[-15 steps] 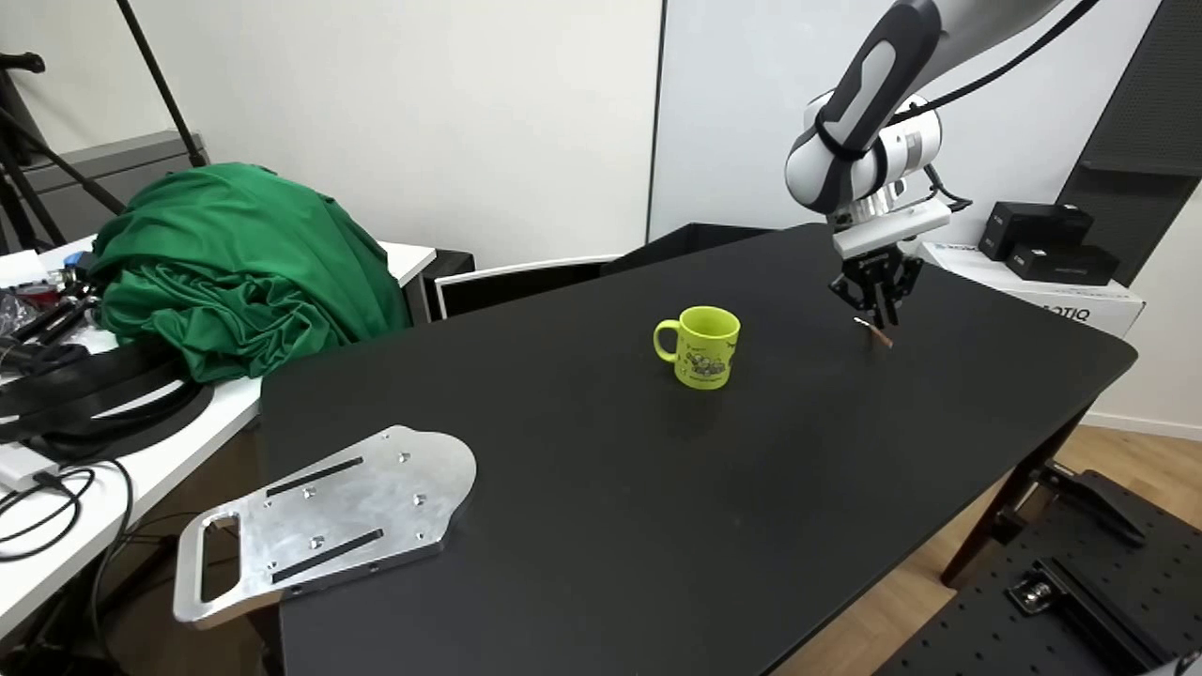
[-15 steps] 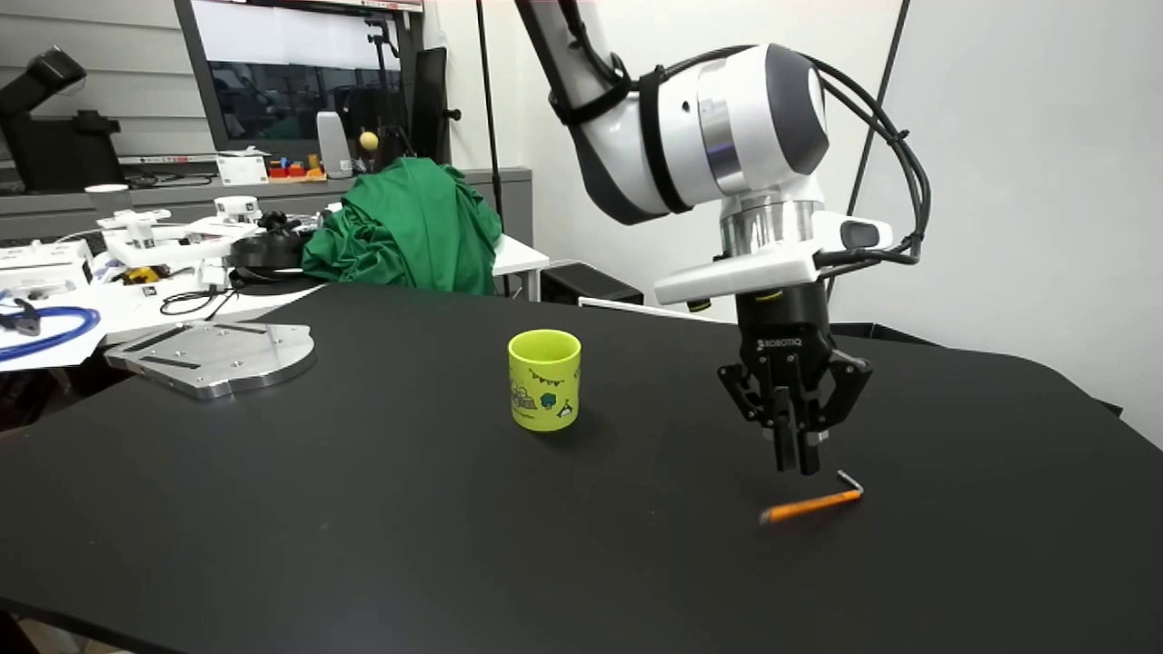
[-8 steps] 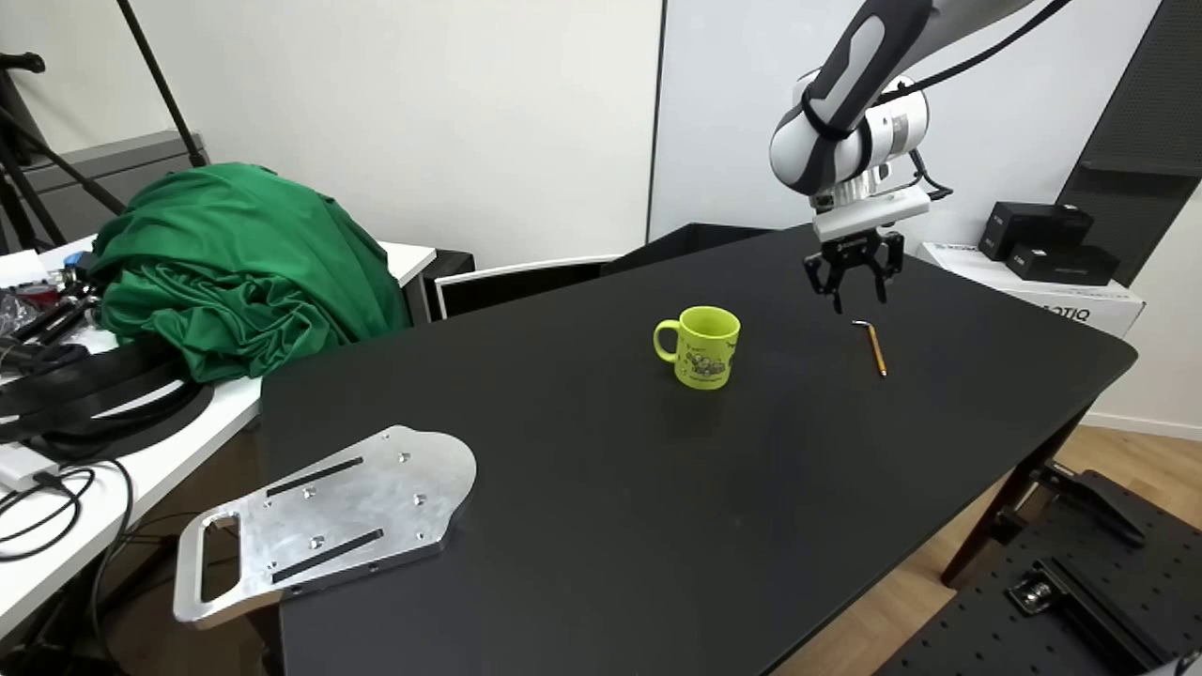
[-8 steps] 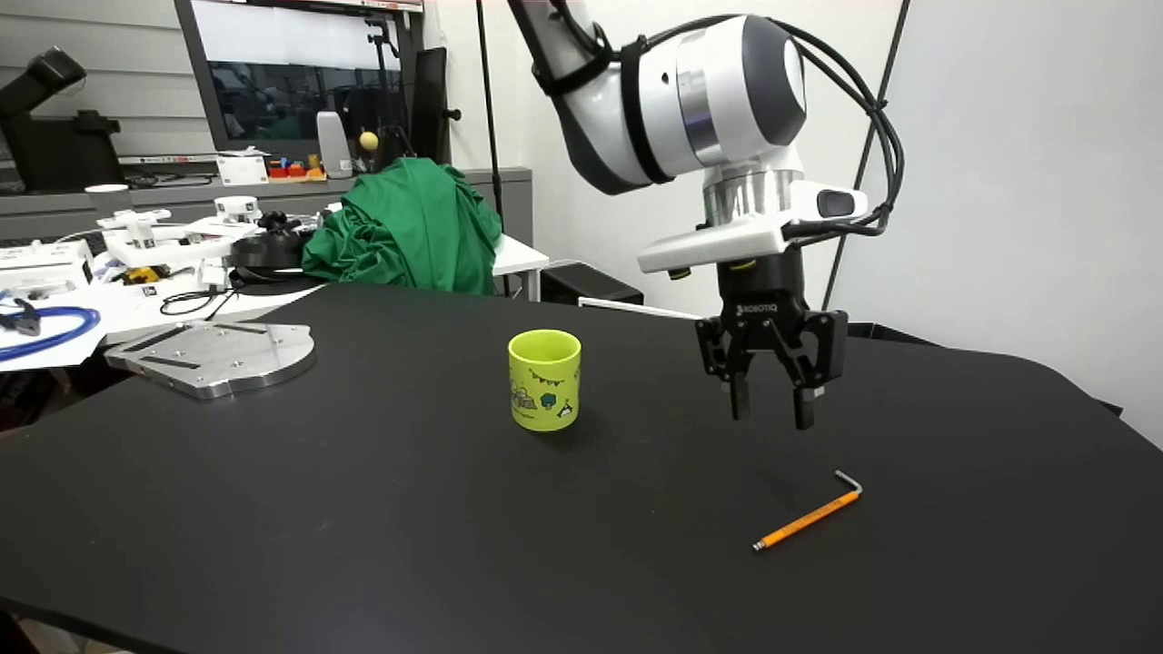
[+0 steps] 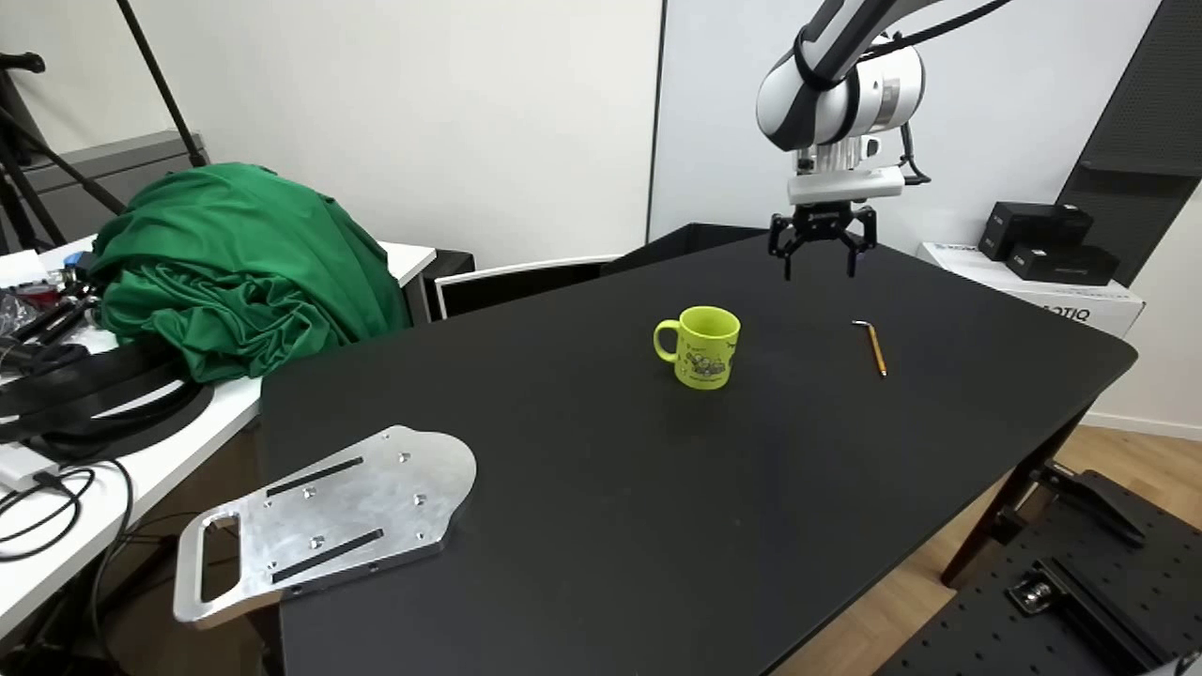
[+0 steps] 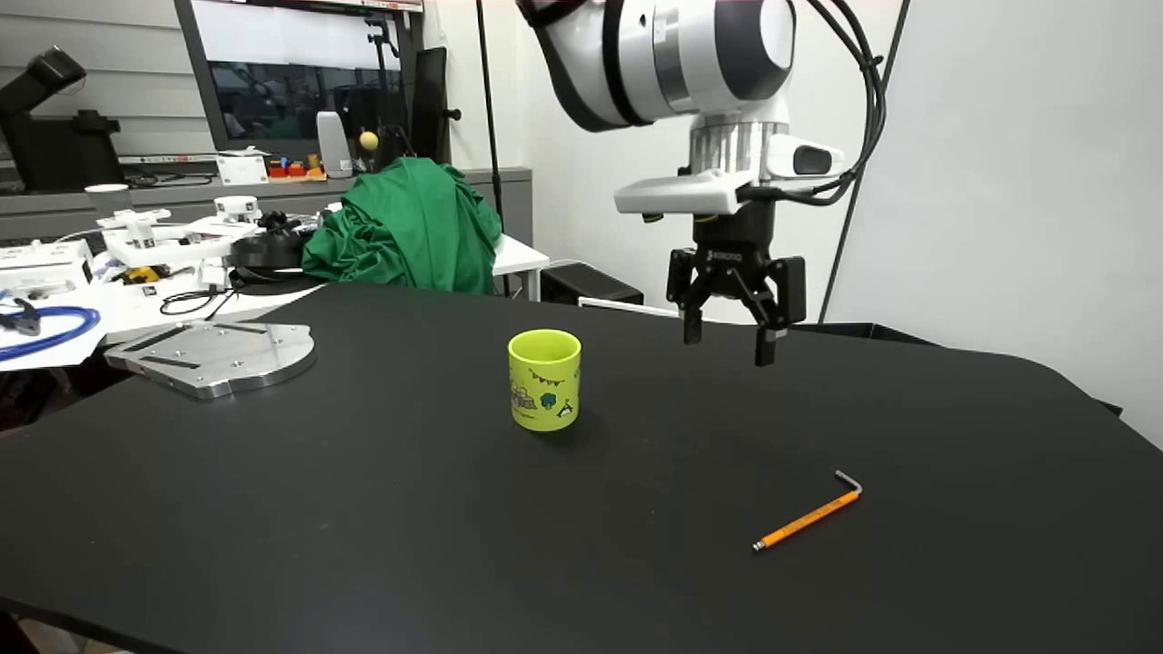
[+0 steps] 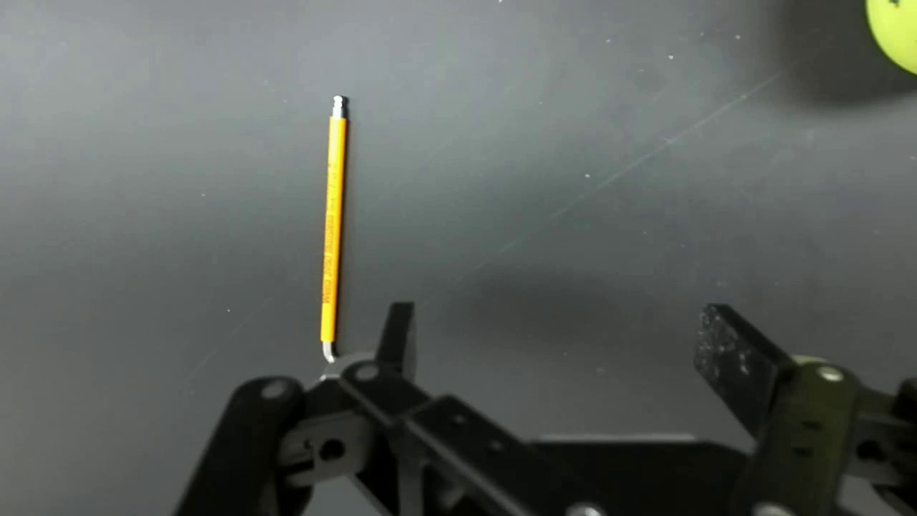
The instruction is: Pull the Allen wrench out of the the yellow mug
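Observation:
The Allen wrench, an orange rod with a short bent metal end, lies flat on the dark table, outside the mug. In the wrist view the wrench is left of the jaws, its bent end close to the left finger in the picture. The yellow mug stands upright, with nothing sticking out above its rim. Just a corner of the mug shows in the wrist view. My gripper hangs in the air, higher than the wrench and apart from it. Its fingers are spread wide, with nothing between them.
A flat silver metal plate lies at the table's edge. Beyond it, a side table holds a heap of green cloth and clutter. Boxes stand past the table's far end in an exterior view.
The jaws have spread from nearly shut to wide. The wrench, blurred beneath the fingertips a second ago, now rests still on the table. My gripper has risen and drawn away from it.

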You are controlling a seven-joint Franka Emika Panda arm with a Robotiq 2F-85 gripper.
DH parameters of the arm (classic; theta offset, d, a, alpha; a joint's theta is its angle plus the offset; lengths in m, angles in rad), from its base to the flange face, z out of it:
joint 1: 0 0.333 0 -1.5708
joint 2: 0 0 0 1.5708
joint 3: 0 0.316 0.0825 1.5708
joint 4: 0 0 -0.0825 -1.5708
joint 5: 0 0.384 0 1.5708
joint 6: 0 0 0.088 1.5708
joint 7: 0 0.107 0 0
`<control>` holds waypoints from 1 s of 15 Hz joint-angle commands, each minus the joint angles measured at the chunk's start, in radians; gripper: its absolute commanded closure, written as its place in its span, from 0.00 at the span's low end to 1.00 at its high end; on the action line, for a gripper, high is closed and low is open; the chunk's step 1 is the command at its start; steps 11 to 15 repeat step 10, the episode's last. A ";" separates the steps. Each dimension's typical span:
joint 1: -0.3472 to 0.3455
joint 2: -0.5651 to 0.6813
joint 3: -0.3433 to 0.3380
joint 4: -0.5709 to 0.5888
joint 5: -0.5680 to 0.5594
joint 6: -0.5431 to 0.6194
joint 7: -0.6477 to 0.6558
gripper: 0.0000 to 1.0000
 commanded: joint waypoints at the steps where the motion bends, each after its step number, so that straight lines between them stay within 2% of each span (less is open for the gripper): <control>1: 0.000 -0.067 0.044 -0.051 0.038 0.062 -0.025 0.00; 2: 0.001 -0.075 0.062 -0.060 0.056 0.071 -0.037 0.00; 3: 0.000 -0.030 0.036 -0.012 0.027 0.042 -0.020 0.00; 15: -0.001 -0.026 0.039 -0.014 0.029 0.044 -0.022 0.00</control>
